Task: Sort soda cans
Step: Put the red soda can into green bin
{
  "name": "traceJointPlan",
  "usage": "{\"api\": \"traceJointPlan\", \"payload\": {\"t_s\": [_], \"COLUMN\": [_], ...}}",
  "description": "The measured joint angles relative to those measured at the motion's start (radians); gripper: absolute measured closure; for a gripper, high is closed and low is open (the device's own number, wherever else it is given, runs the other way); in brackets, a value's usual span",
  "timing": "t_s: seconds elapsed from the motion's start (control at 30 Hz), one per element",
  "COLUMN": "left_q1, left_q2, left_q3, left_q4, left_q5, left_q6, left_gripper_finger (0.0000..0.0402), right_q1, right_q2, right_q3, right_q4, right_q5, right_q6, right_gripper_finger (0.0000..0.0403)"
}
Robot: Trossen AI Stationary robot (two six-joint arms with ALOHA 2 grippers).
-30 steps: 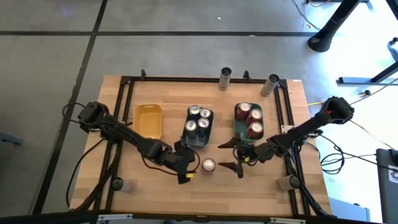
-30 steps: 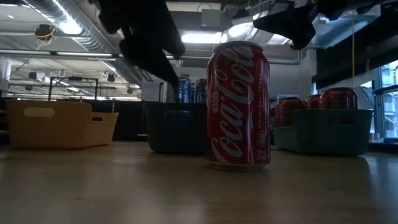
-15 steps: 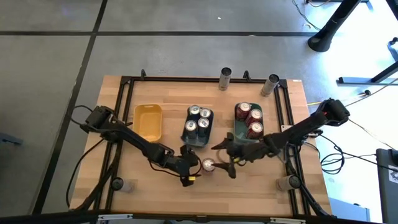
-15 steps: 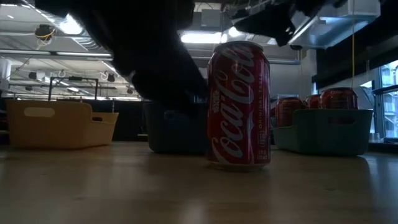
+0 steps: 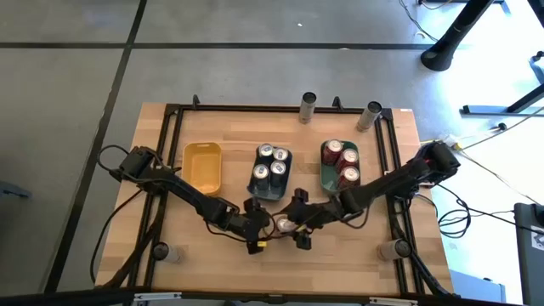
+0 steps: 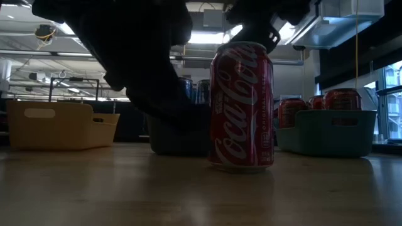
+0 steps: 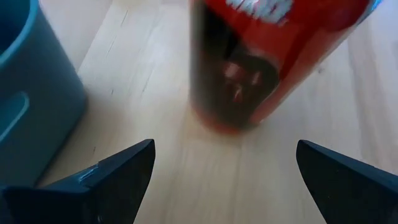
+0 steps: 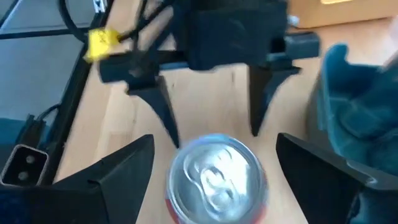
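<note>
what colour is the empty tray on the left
Yellow tray, clearest in the high view.

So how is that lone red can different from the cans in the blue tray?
The red can stands alone on the bare table; the tray cans sit four together in the blue tray. It is red; those look bluish from the low view. All stand upright with silver tops.
</note>
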Motion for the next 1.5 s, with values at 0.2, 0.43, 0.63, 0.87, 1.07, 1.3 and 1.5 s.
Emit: {"api": "traceJointPlan", "payload": {"t_s": [0.2, 0.43, 0.63, 0.87, 1.07, 1.3, 1.5], "left_q1": [-0.006, -0.004, -0.003, -0.003, -0.003, -0.003, -0.003], "left_q2": [0.001, 0.001, 0.001, 0.001, 0.001, 0.001, 0.001], "left_q3": [0.0, 0.0, 0.0, 0.0, 0.0, 0.0, 0.0], "left_q4": [-0.016, -0.018, -0.017, -0.018, -0.016, -0.016, -0.015], "left_q5": [0.0, 0.0, 0.0, 0.0, 0.0, 0.0, 0.0], "left_q6": [-0.007, -0.006, -0.005, -0.003, -0.006, -0.006, -0.01], "left_gripper_finger": [0.0025, 0.0025, 0.0025, 0.0025, 0.0025, 0.0025, 0.0025], "right_q1": [0.0, 0.008, 0.008, 0.008, 0.021, 0.023, 0.02], "right_q2": [0.028, 0.063, 0.078, 0.073, 0.04, -0.091, -0.226], "right_q3": [0.001, 0.002, 0.003, 0.003, -0.002, -0.002, -0.002], "right_q4": [-0.042, -0.037, -0.039, -0.044, -0.08, -0.224, -0.397], "right_q5": [0.0, -0.018, -0.007, 0.008, 0.017, 0.122, 0.245], "right_q6": [0.037, 0.073, 0.08, 0.082, 0.077, 0.088, 0.102], "right_gripper_finger": [0.0068, 0.0068, 0.0068, 0.0128, 0.0128, 0.0128, 0.0128]}}
